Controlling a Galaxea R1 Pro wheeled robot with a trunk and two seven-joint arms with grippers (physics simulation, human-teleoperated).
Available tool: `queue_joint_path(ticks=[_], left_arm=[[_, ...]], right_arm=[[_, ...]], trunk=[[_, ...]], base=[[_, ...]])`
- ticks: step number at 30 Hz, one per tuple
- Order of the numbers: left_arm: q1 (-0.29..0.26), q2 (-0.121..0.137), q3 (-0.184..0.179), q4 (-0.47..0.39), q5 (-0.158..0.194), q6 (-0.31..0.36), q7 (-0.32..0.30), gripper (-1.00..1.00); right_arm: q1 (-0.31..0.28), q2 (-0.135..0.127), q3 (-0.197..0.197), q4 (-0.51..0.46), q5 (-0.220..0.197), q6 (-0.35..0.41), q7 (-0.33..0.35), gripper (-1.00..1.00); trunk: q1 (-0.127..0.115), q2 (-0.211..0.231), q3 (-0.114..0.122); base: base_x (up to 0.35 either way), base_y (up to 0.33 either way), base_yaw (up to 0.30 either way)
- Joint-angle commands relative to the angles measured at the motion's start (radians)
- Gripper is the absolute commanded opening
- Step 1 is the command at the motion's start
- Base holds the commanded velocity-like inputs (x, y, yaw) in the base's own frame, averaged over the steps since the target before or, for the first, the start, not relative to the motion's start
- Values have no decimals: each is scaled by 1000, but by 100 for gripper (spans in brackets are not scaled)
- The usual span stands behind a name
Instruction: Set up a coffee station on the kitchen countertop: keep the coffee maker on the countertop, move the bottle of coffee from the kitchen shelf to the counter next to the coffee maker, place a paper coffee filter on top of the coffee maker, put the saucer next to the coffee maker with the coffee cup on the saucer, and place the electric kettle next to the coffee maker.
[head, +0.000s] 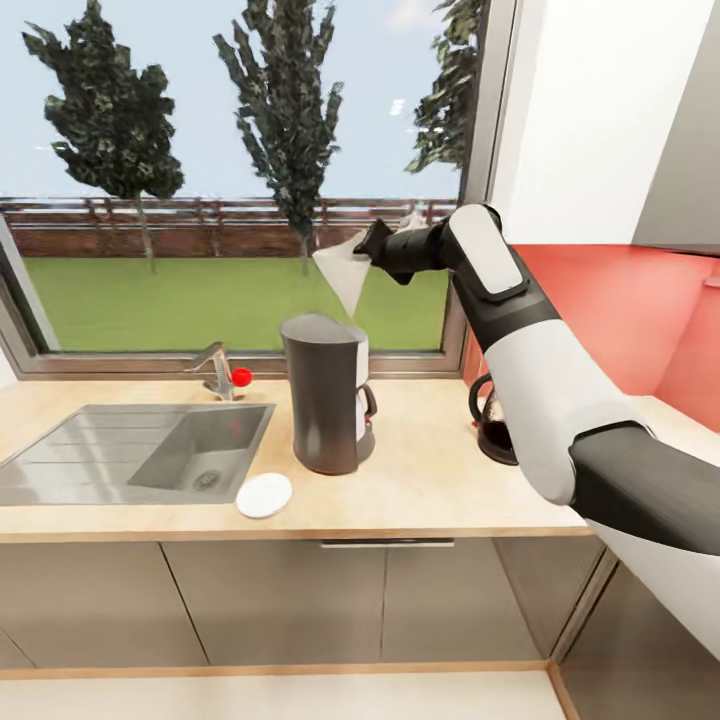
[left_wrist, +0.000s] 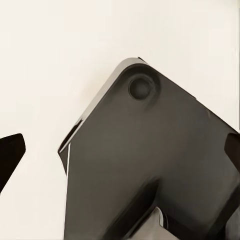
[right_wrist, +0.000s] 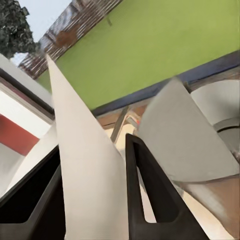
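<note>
Electric kettle (head: 492, 420) half behind right arm (head: 560, 400)

two dark fingers (right_wrist: 145, 200) run up the shot with the paper coffee filter (right_wrist: 85, 170) pinched between them, its pale cone rising to a sharp tip. past it sits the grey top of the coffee maker. beyond, a window frame (right_wrist: 165, 82), green lawn (right_wrist: 150, 40), a brown fence (right_wrist: 75, 25) and a dark tree (right_wrist: 17, 25).
</note>
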Motion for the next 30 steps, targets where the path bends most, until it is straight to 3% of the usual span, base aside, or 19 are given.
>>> queue_joint_path(ticks=[1,9,15,30], left_arm=[[0,0,7,-2,0,-1,-3,100],[1,-2,7,-2,-3,-1,-3,100],[1,-2,7,-2,-4,-5,-3,100],[1,11,17,23,14,-33,-1,100]], right_arm=[[-1,0,1,3,-10,-1,-9,-100],[-1,0,1,60,-10,-2,21,-100],[-1,0,1,92,-8,-2,32,-100],[-1,0,4,100,-8,3,42,-100]], trunk=[[1,-2,-2],[1,-2,-2],[1,-2,-2],[1,-2,-2]], base=[[338,106,0],[324,62,0],[228,-110,0],[22,-17,0]])
